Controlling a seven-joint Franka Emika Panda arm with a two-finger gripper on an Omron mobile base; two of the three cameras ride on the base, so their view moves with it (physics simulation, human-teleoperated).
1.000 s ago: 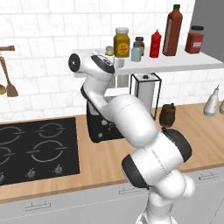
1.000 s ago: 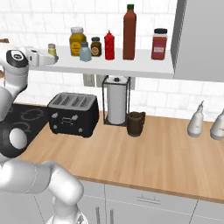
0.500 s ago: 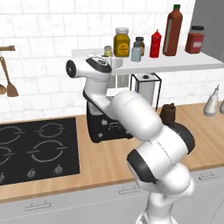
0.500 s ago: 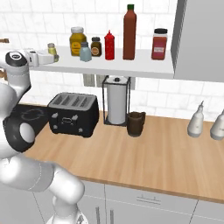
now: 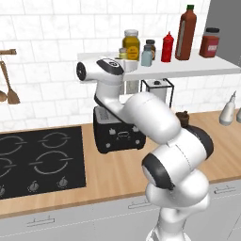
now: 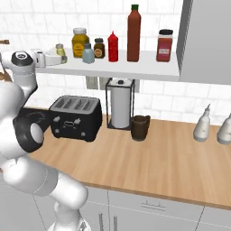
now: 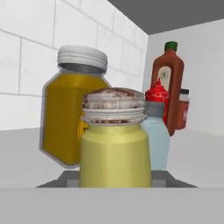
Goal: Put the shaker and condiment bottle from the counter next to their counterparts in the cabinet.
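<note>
Hand view looks over the shaker (image 7: 114, 148), pinched in the claw (image 6: 57, 57) and carried level from the left end of the cabinet (image 6: 135, 70), probably so it lands upright. Just past it stand the blue shaker (image 7: 157, 140) and yellow jar (image 7: 72, 113); the bottle (image 7: 167, 92) already stands further along. Bare shelf lies near the front edge, while the jars crowd the wall side
</note>
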